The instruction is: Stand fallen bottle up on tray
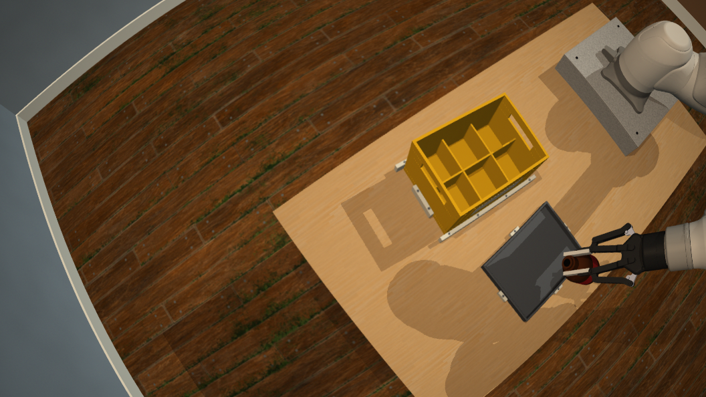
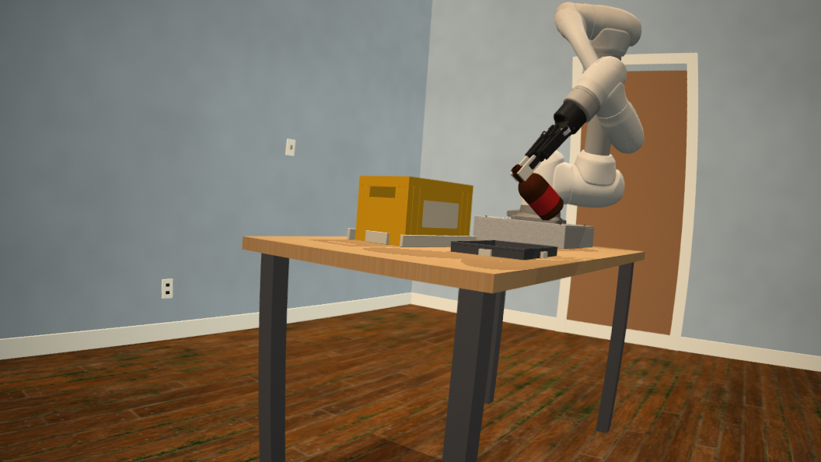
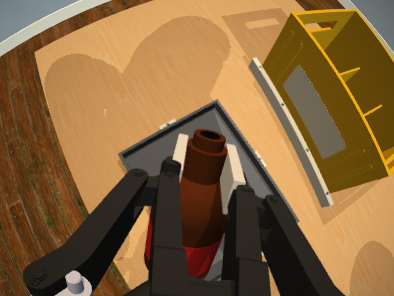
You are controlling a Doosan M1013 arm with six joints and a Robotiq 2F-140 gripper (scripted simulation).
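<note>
A brown bottle (image 1: 582,279) (image 2: 539,195) (image 3: 202,204) with a red label hangs tilted in the air, neck up and leaning toward the crate. It is over the right edge of the dark grey tray (image 1: 518,261) (image 2: 504,248) (image 3: 143,151) and well above it. My gripper (image 1: 572,262) (image 2: 521,170) (image 3: 204,153) is shut on the bottle's neck, with the pads on either side of it. The bottle's base is hidden in the wrist view.
The yellow crate (image 1: 429,162) (image 2: 401,209) (image 3: 362,151) with empty compartments stands left of the tray on the wooden table (image 1: 345,236) (image 2: 401,261) (image 3: 100,84). Pale stop rails (image 1: 486,207) lie along the crate. My grey base block (image 1: 592,98) (image 2: 516,229) is at the far end. The table edge is close in front of the tray.
</note>
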